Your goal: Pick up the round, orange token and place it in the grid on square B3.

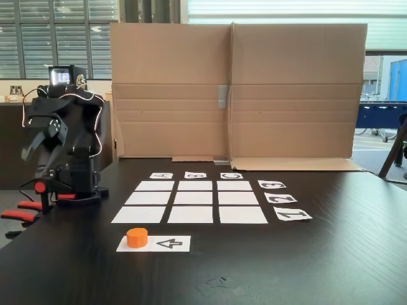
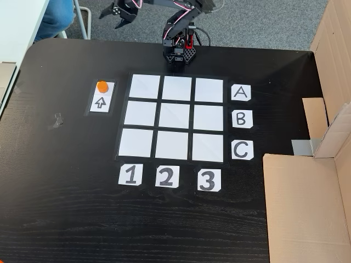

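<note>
Gripper apparently open beyond the table edge, well apart from token on its arrow strip

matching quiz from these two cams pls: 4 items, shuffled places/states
1. token
2. square B3
3. gripper
4. label card 1

a. bare, in the row beside card B
b. on the strip with the arrow
c. past the table edge, away from the grid
d. outside the grid, next to card 2

Pairs: 1-b, 2-a, 3-c, 4-d
</note>
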You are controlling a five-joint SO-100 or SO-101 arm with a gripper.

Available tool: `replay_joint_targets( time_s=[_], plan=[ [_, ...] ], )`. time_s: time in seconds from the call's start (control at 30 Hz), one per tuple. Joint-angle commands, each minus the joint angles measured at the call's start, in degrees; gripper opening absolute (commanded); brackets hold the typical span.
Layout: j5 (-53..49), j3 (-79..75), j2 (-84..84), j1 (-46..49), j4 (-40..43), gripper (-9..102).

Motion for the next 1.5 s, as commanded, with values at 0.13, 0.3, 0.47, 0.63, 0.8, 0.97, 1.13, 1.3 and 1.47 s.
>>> replay_joint_targets(
  time_s=[0.13, 0.3, 0.47, 0.63, 0.8, 0.97, 1.13, 1.3, 1.47],
  plan=[
    [0.18, -20.30, -12.83, -6.42, 13.62, 54],
    [0.79, -28.04, -21.62, -10.90, 18.19, 59],
    [1.32, -32.34, -29.00, -13.54, 18.28, 60],
    [1.93, -37.18, -36.30, -16.70, 18.37, 60],
    [1.93, -39.64, -41.57, -20.92, 18.37, 60],
    [1.93, -40.43, -45.62, -24.79, 18.37, 60],
    [1.93, -41.92, -49.48, -27.51, 18.28, 61],
    [2.20, -46.23, -53.96, -29.09, 18.28, 61],
    [2.29, -50.19, -58.18, -30.59, 18.11, 61]
  ],
)
